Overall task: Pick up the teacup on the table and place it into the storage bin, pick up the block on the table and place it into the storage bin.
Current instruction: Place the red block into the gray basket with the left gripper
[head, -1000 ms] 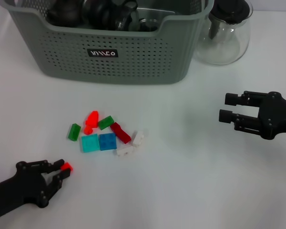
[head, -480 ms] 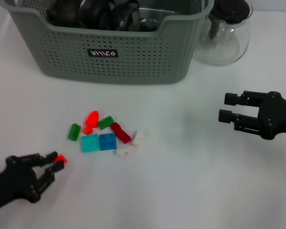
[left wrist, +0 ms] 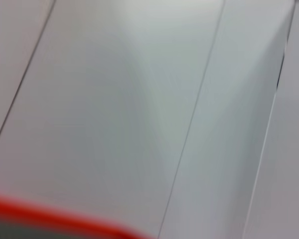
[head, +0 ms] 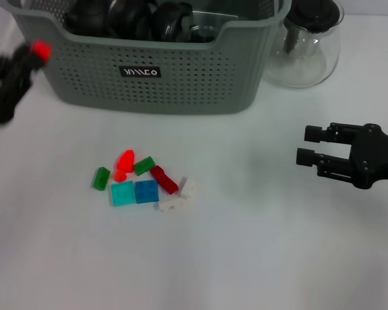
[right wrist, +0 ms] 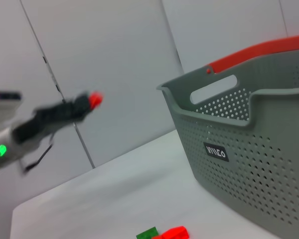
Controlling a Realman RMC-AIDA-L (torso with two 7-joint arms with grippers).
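My left gripper [head: 33, 55] is raised at the far left, level with the left end of the storage bin's rim, shut on a small red block [head: 40, 48]. It also shows in the right wrist view [right wrist: 92, 101], high above the table. The storage bin [head: 155, 74] is grey-green with perforated walls and a black label; it also shows in the right wrist view [right wrist: 254, 144]. Dark rounded items [head: 136, 16] lie inside it. No teacup shows on the table. My right gripper [head: 307, 145] is open and empty, held above the table at the right.
Several loose blocks lie in front of the bin: green [head: 101, 178], red [head: 123, 161], two blue tiles [head: 134, 192], dark red [head: 163, 179], white [head: 179, 197]. A clear glass teapot [head: 307, 45] stands right of the bin.
My left gripper has lifted the red block from low at the front left and swung it up and back to beside the bin's left end. The right arm has not moved.
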